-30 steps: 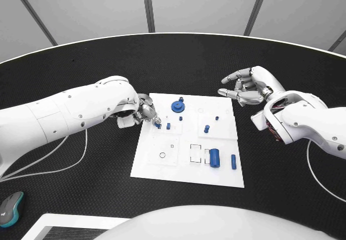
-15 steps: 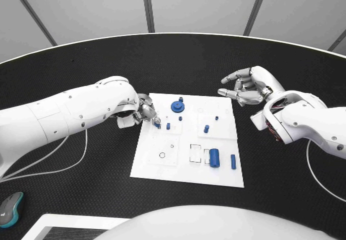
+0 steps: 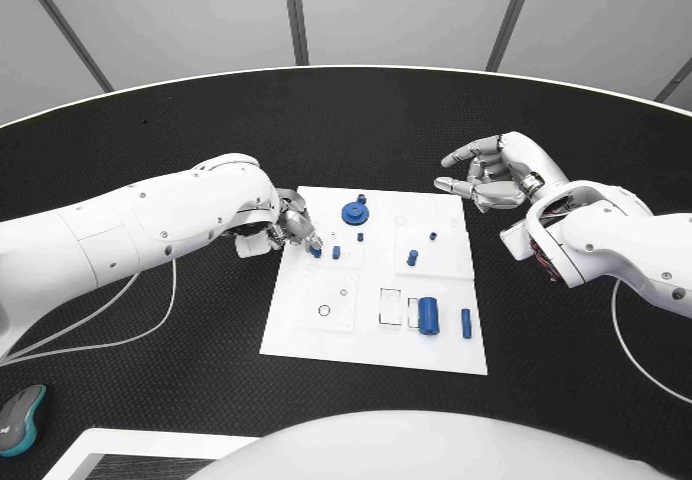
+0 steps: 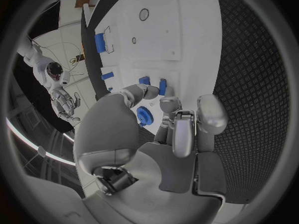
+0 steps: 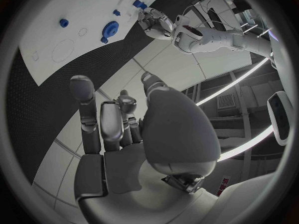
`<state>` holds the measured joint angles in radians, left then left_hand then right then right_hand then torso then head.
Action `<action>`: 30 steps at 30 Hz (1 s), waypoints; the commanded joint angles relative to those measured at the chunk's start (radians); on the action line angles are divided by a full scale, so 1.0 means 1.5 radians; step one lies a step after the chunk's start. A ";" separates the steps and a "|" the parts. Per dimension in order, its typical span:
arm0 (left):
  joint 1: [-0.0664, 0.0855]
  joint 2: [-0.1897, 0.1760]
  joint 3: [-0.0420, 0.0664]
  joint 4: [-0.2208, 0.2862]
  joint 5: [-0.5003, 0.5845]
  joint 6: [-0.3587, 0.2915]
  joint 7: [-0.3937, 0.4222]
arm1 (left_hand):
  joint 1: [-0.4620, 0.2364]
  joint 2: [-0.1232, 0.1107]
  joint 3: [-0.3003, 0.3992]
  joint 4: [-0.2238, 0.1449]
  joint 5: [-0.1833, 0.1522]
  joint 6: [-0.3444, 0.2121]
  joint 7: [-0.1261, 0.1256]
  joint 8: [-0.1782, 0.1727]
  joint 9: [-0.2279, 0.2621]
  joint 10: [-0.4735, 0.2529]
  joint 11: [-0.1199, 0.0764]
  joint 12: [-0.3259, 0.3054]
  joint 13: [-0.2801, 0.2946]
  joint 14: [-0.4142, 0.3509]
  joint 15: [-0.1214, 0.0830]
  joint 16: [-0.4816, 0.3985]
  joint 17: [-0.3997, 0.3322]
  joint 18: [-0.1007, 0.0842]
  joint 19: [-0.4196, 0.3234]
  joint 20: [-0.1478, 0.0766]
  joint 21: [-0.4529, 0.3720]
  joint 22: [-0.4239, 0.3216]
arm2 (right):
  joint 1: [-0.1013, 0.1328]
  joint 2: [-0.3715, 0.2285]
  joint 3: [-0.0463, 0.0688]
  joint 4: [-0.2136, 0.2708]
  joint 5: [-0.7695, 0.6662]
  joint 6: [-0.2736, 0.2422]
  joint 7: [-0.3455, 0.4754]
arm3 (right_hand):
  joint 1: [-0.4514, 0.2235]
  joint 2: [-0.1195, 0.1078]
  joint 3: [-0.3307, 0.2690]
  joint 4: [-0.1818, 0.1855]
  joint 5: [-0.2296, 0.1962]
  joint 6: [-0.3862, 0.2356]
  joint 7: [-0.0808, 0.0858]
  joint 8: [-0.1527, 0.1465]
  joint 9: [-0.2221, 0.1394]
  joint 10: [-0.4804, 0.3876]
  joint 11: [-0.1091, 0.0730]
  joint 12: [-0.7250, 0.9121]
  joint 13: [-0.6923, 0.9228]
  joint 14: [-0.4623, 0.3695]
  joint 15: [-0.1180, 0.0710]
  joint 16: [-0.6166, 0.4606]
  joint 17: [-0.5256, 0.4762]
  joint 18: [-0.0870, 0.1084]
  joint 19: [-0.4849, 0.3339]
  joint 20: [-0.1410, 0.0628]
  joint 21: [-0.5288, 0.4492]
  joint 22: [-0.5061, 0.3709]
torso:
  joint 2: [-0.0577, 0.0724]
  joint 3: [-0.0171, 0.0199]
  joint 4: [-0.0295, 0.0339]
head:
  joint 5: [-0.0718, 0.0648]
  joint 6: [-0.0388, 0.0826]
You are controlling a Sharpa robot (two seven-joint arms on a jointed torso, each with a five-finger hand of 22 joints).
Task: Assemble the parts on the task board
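White board (image 3: pixel 378 330) lies mid-surface in the head view; the left robot hand (image 3: pixel 293 228) pinches a small blue peg (image 3: pixel 316 250) at its left edge, while the right robot hand (image 3: pixel 488 175) hovers open beyond the far right corner. In the left wrist view, fingertips (image 4: pixel 144 91) seemingly touch that peg (image 4: pixel 144 80). The right wrist view shows loosely spread fingers (image 5: pixel 112 122) holding nothing.

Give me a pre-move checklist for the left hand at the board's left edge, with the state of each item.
1. Left hand at the small blue part on the task board: ok.
2. Firm pinch on that part: cannot tell.
3. Right hand off the board, holding nothing: ok.
4. Blue gear clear of the fingers: ok.
5. Large blue cylinder lying undisturbed: ok.
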<state>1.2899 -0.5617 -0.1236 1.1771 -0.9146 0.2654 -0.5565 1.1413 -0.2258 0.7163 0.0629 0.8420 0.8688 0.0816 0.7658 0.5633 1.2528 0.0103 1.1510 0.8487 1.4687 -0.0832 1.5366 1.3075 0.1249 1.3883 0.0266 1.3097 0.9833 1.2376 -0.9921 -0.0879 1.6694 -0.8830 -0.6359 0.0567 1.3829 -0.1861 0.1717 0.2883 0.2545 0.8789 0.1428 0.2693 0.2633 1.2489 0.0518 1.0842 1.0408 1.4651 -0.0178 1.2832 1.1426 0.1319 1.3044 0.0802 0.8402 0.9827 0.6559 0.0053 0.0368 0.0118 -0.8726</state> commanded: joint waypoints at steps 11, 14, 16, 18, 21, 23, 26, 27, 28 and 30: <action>-0.001 0.003 0.000 -0.001 0.000 0.005 -0.002 | 0.000 0.006 0.071 -0.076 0.002 0.020 -0.018 0.003 0.001 0.029 -0.024 0.002 -0.001 0.052 -0.005 0.002 0.106 -0.010 0.000 -0.006 0.002 -0.002 | 0.000 0.001 0.000 -0.001 0.000 0.001 0.000 | -0.004 0.004 -0.003 0.000 0.004 0.003 -0.001 0.004 -0.001 0.004 0.001 0.003 0.001 0.006 -0.003 -0.004 0.001 0.008 0.004 0.000 -0.002 0.000 | 0.000 -0.0002 0.0000 | 0.000 0.000; -0.001 0.003 0.000 -0.001 0.000 0.007 -0.003 | 0.000 0.006 0.071 -0.076 0.002 0.020 -0.018 0.003 0.001 0.029 -0.024 0.002 -0.001 0.052 -0.005 0.002 0.106 -0.010 0.000 -0.006 0.002 -0.002 | 0.000 0.001 0.000 -0.001 0.000 0.001 0.000 | -0.004 0.004 -0.003 0.000 0.004 0.003 -0.001 0.004 -0.001 0.004 0.001 0.003 0.001 0.006 -0.003 -0.004 0.001 0.008 0.004 0.000 -0.002 0.000 | 0.000 -0.0003 -0.0002 | -0.001 0.000; -0.001 0.003 0.000 -0.002 0.000 0.009 -0.004 | 0.000 0.006 0.071 -0.076 0.002 0.020 -0.018 0.003 0.001 0.029 -0.024 0.002 -0.001 0.052 -0.005 0.002 0.106 -0.010 0.000 -0.006 0.002 -0.002 | 0.000 0.001 0.000 -0.001 0.000 0.001 0.000 | -0.004 0.004 -0.003 0.000 0.004 0.003 -0.001 0.004 -0.001 0.004 0.001 0.003 0.001 0.006 -0.003 -0.004 0.001 0.008 0.004 0.000 -0.002 0.000 | 0.000 -0.0004 -0.0001 | -0.001 0.000; -0.001 0.004 0.000 -0.002 0.000 0.011 -0.004 | 0.000 0.006 0.071 -0.076 0.002 0.020 -0.018 0.003 0.001 0.029 -0.024 0.002 -0.001 0.052 -0.005 0.002 0.106 -0.010 0.000 -0.006 0.002 -0.002 | 0.000 0.001 0.000 -0.002 0.000 0.001 0.000 | -0.004 0.004 -0.003 0.000 0.004 0.003 -0.001 0.004 -0.001 0.004 0.001 0.003 0.001 0.006 -0.003 -0.004 0.001 0.008 0.004 0.000 -0.002 0.000 | 0.000 -0.0003 -0.0001 | -0.001 0.000; -0.001 0.004 0.000 -0.001 0.000 0.012 -0.005 | 0.000 0.006 0.071 -0.076 0.002 0.020 -0.018 0.003 0.001 0.029 -0.024 0.002 -0.001 0.052 -0.005 0.002 0.106 -0.010 0.000 -0.006 0.002 -0.002 | 0.000 0.001 0.000 -0.002 0.000 0.001 0.000 | -0.004 0.004 -0.003 0.000 0.004 0.003 -0.001 0.004 -0.001 0.004 0.001 0.003 0.001 0.006 -0.003 -0.004 0.001 0.008 0.004 0.000 -0.002 0.000 | 0.000 -0.0004 0.0002 | -0.001 0.000; -0.001 0.004 0.000 -0.001 0.000 0.013 -0.006 | 0.000 0.007 0.070 -0.075 0.002 0.020 -0.018 0.003 0.001 0.029 -0.024 0.002 0.000 0.052 -0.005 0.002 0.106 -0.010 0.000 -0.006 0.002 -0.001 | 0.000 0.001 0.000 -0.002 0.000 0.001 0.000 | -0.004 0.004 -0.003 0.000 0.004 0.003 -0.001 0.004 -0.001 0.004 0.001 0.003 0.001 0.006 -0.003 -0.004 0.001 0.008 0.004 0.000 -0.002 0.000 | 0.000 -0.0005 0.0003 | -0.001 0.000; -0.001 0.004 0.000 -0.001 0.000 0.014 -0.007 | 0.000 0.007 0.070 -0.075 0.002 0.020 -0.018 0.003 0.001 0.029 -0.024 0.002 0.000 0.052 -0.005 0.002 0.106 -0.010 0.000 -0.006 0.002 -0.001 | 0.000 0.001 0.000 -0.002 0.000 0.001 0.000 | -0.004 0.004 -0.003 0.000 0.004 0.003 -0.001 0.004 -0.001 0.004 0.001 0.003 0.001 0.006 -0.003 -0.004 0.001 0.008 0.004 0.000 -0.002 0.000 | 0.000 -0.0005 0.0000 | -0.001 0.000; -0.001 0.004 0.000 -0.002 0.000 0.013 -0.008 | -0.001 0.007 0.069 -0.075 0.001 0.020 -0.018 0.004 0.002 0.030 -0.025 0.003 0.002 0.052 -0.005 0.002 0.107 -0.010 0.000 -0.006 0.002 -0.001 | 0.000 0.001 0.000 -0.002 0.000 0.001 0.000 | -0.004 0.004 -0.003 0.000 0.004 0.003 -0.001 0.004 -0.001 0.004 0.001 0.003 0.001 0.006 -0.003 -0.004 0.001 0.008 0.004 0.000 -0.002 0.000 | 0.000 -0.0005 0.0001 | -0.001 0.000; -0.001 0.005 0.000 -0.002 0.000 0.013 -0.008 | -0.001 0.007 0.069 -0.075 0.001 0.020 -0.018 0.004 0.002 0.030 -0.025 0.003 0.002 0.052 -0.005 0.002 0.107 -0.010 0.000 -0.006 0.002 -0.001 | 0.000 0.001 0.000 -0.002 0.000 0.001 0.000 | -0.004 0.004 -0.003 0.000 0.004 0.003 -0.001 0.004 -0.001 0.004 0.001 0.003 0.001 0.006 -0.003 -0.004 0.001 0.008 0.004 0.000 -0.002 0.000 | 0.000 -0.0006 0.0002 | -0.001 0.000; -0.001 0.005 0.000 -0.002 0.000 0.012 -0.009 | -0.003 0.008 0.066 -0.073 0.000 0.020 -0.018 0.005 0.003 0.031 -0.025 0.004 0.002 0.052 -0.005 0.002 0.107 -0.010 0.000 -0.006 0.002 -0.001 | 0.000 0.001 0.000 -0.002 0.000 0.001 0.000 | -0.004 0.004 -0.003 0.000 0.004 0.003 -0.001 0.004 -0.001 0.004 0.001 0.003 0.001 0.006 -0.003 -0.004 0.001 0.008 0.004 0.000 -0.002 0.000 | 0.000 -0.0005 0.0002 | -0.001 0.000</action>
<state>1.2887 -0.5548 -0.1236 1.1739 -0.9146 0.2841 -0.5691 1.1363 -0.2207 0.7137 0.0602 0.8425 0.8689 0.0815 0.7669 0.5657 1.2548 0.0122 1.1502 0.8521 1.4688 -0.0832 1.5365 1.3074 0.1249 1.3883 0.0266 1.3096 0.9822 1.2376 -0.9905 -0.0879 1.6670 -0.8830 -0.6342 0.0566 1.3829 -0.1861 0.1717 0.2883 0.2545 0.8789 0.1428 0.2693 0.2635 1.2488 0.0519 1.0841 1.0408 1.4651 -0.0177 1.2832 1.1422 0.1319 1.3044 0.0803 0.8402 0.9826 0.6559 0.0046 0.0369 0.0099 -0.8726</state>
